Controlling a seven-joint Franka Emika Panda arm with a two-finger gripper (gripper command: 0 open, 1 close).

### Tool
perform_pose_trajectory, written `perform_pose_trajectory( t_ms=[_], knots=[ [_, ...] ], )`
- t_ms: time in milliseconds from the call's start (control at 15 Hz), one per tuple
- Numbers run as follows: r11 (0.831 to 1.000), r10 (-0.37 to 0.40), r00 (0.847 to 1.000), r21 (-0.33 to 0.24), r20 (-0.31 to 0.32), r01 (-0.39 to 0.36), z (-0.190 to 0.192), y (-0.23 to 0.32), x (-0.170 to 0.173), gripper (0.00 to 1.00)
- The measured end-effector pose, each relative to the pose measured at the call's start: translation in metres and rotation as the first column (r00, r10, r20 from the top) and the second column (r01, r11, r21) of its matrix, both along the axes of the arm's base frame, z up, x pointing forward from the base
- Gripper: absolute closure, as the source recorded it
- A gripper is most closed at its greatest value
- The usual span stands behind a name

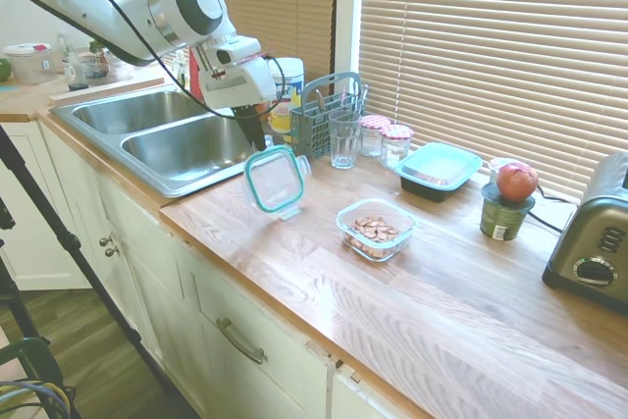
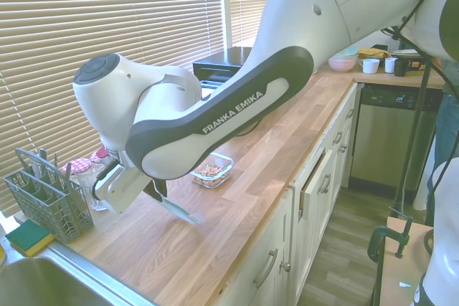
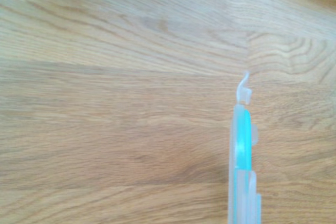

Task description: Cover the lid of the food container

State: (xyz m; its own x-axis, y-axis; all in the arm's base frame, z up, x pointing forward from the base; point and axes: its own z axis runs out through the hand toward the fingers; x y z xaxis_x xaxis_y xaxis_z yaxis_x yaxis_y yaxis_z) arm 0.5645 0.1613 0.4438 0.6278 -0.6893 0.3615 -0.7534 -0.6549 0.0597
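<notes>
First exterior view: gripper above the worktop beside the sink, dark fingers clamped on the upper edge of the lid. Lid hangs clear of the wood, tilted steeply, nearly on edge. Food container sits open, nuts inside, apart from the lid and further along the worktop. Nearby: drinking glass, cutlery caddy, larger teal-lidded tray.

Second exterior view: arm fills the frame. Lid shows only as a thin sliver under the wrist; the grip itself is hidden. Food container partly behind the forearm.

Wrist view: lid seen edge-on over bare wood; container out of frame.

Risk, as I judge it: an edge pinch on a steeply hung lid may swivel or slip in transit. Unless levelled, it would land cocked on the rim, or shove the light tub.
</notes>
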Motion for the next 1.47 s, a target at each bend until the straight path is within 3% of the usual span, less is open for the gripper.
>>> perform_pose_trajectory(
  t_ms=[867,1467],
  knots=[
    [0.991,-0.032,0.999,0.129,0.004,0.031,0.055,-0.086,0.004,1.0],
    [0.985,-0.053,0.999,0.165,0.009,0.051,0.081,-0.135,0.016,1.0]
  ],
)
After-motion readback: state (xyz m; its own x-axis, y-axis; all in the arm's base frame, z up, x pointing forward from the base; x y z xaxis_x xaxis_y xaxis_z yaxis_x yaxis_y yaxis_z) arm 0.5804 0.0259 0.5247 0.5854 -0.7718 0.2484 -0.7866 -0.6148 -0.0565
